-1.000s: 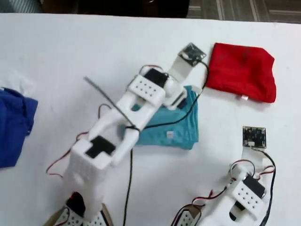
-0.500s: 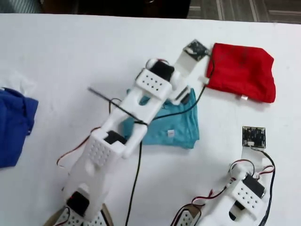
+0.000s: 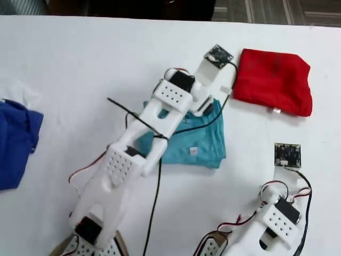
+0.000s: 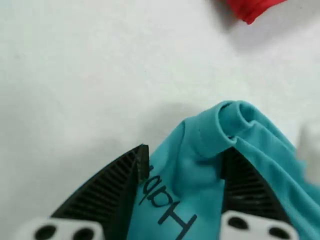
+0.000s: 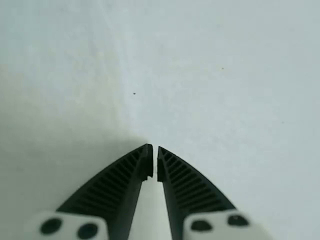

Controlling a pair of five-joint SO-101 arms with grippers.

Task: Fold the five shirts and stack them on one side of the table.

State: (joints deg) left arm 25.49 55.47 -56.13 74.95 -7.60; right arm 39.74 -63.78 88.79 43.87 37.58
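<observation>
A folded teal shirt [image 3: 200, 141] lies mid-table. My left gripper [image 3: 210, 104] sits at its far edge. In the left wrist view that gripper [image 4: 185, 150] is open over a bunched fold of the teal shirt [image 4: 240, 125], with cloth between the black fingers [image 4: 115, 185]. A folded red shirt [image 3: 274, 80] lies just beyond, at the far right, and its corner [image 4: 250, 7] shows ahead of the left gripper. A crumpled blue shirt [image 3: 16, 141] lies at the left edge. My right gripper [image 5: 155, 150] is shut on nothing, over bare table near the front right.
The right arm [image 3: 277, 218] rests low at the front right corner, with its camera board [image 3: 287, 154] sticking out toward the middle. Black and red cables [image 3: 154, 186] trail along the left arm. The white table [image 3: 80, 58] spreads bare at the far left.
The left arm has stretched farther out over the teal shirt, and its wrist has shifted a little toward the far side. The right arm has not moved.
</observation>
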